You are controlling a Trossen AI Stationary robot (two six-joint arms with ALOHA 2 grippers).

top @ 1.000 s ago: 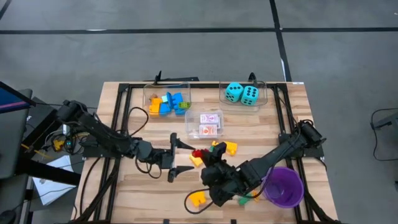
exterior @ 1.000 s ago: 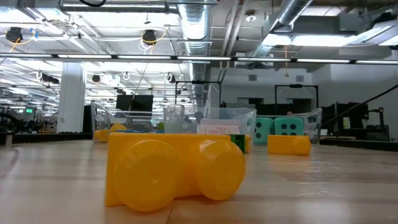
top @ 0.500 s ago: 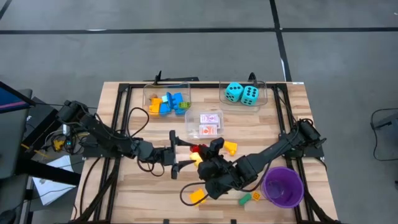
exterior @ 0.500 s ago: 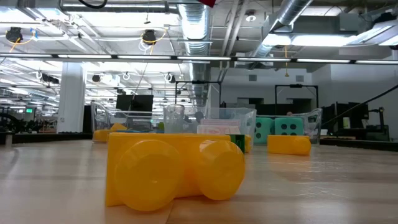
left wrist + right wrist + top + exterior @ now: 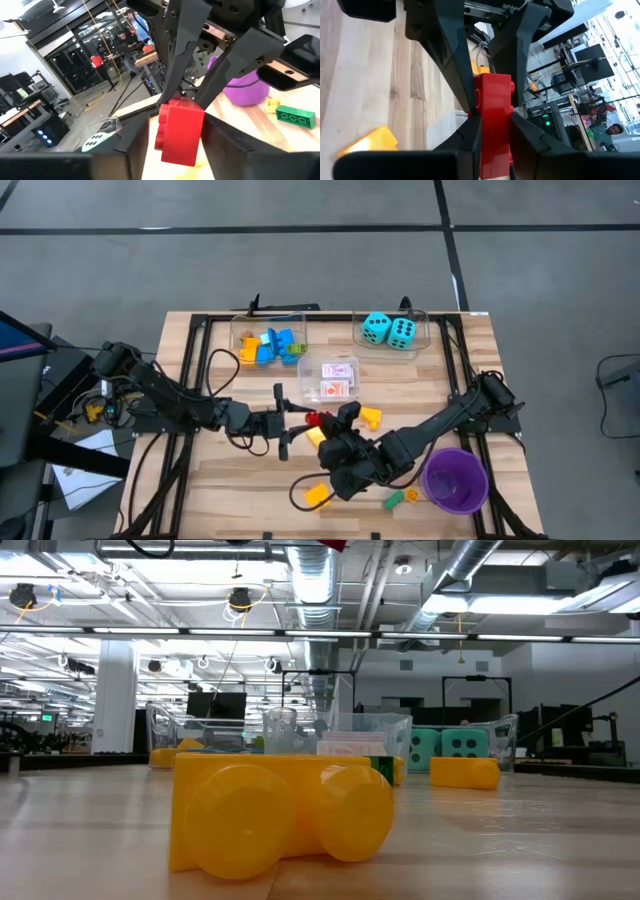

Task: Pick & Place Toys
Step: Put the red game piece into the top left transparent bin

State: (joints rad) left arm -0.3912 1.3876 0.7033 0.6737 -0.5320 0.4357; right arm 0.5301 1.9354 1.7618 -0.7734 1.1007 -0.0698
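A red brick [image 5: 318,419] is held up over the middle of the table; it also shows in the left wrist view [image 5: 180,130], the right wrist view [image 5: 492,120] and at the top edge of the low view [image 5: 332,543]. My right gripper [image 5: 328,430] is shut on it. My left gripper [image 5: 300,423] is open and faces it from the left. Its fingers [image 5: 134,147] stand on either side of the brick, and I cannot tell whether they touch it. My right gripper pinches the red brick by two opposite sides [image 5: 479,131] between its two fingers. The fingers come at it from the table's right. The brick is lifted clear of the table.
Yellow bricks lie near the front [image 5: 318,495] [image 5: 280,815] and by the grippers [image 5: 369,417]. A green brick [image 5: 393,500] lies beside the purple cup [image 5: 455,480]. Clear bins at the back hold bricks [image 5: 268,345], card packs [image 5: 338,378] and turquoise dice [image 5: 392,330].
My right gripper has hardly moved with the red brick, which is still lifted clear and shows at the top of the low view. My left gripper has gone a little toward the far edge.
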